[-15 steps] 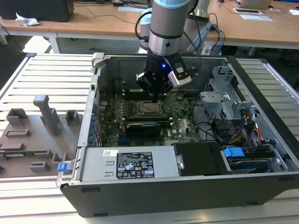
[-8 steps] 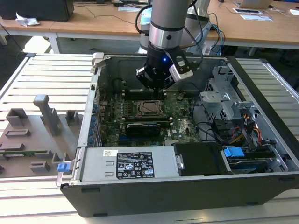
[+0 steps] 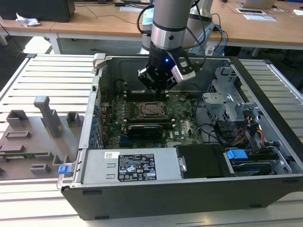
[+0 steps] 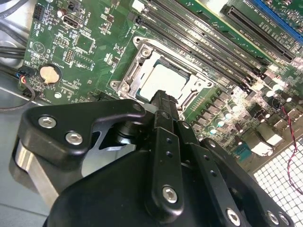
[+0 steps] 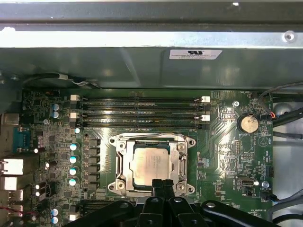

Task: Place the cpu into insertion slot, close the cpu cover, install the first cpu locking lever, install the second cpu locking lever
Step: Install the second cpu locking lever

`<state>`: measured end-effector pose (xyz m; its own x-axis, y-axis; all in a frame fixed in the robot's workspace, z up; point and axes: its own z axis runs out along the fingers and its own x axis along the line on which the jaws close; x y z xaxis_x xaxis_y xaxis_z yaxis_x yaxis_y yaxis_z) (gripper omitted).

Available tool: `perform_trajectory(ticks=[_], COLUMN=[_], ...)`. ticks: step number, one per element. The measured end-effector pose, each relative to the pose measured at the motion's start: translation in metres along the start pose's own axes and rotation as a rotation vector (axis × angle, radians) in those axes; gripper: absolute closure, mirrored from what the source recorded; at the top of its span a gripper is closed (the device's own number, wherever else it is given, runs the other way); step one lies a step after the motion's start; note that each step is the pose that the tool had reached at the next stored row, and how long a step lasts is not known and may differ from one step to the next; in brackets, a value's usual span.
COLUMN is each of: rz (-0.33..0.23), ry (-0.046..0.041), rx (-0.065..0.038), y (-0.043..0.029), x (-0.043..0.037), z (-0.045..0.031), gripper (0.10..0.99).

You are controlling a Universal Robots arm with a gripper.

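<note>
We see the gripper's (image 5: 162,183) two fingers pressed together with nothing between them, their tips at the edge of the cpu cover (image 5: 152,163). That silver frame lies shut over the cpu (image 5: 149,161), which sits in the insertion slot (image 4: 163,80) on the green motherboard (image 5: 222,156) inside the open computer case (image 3: 265,142).

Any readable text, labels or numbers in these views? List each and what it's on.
Nothing can be quoted; all print here is too small to read.
Large label on the power supply: lines and symbols, illegible.
Small sticker beside it: illegible.
White label on the case wall: illegible.
White lettering on the motherboard: illegible.
Top of the cpu: marks too faint to read.
</note>
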<state>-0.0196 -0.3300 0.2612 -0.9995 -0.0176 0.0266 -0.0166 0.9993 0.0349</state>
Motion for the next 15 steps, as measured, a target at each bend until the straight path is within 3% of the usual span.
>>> perform_trajectory(ticks=[6, 10, 12, 15], rz=[0.0, 0.0, 0.0, 0.0], ry=[0.0002, 0.0001, 0.0001, 0.0], rx=[0.0, 0.0, 0.0, 0.0], y=[-0.0006, -0.0112, -0.0222, -0.0296], x=[0.0, 0.0002, 0.0004, 0.0005], z=[-0.0004, -0.0006, -0.0009, -0.0008], gripper=[0.98, 0.98, 0.98, 0.98])
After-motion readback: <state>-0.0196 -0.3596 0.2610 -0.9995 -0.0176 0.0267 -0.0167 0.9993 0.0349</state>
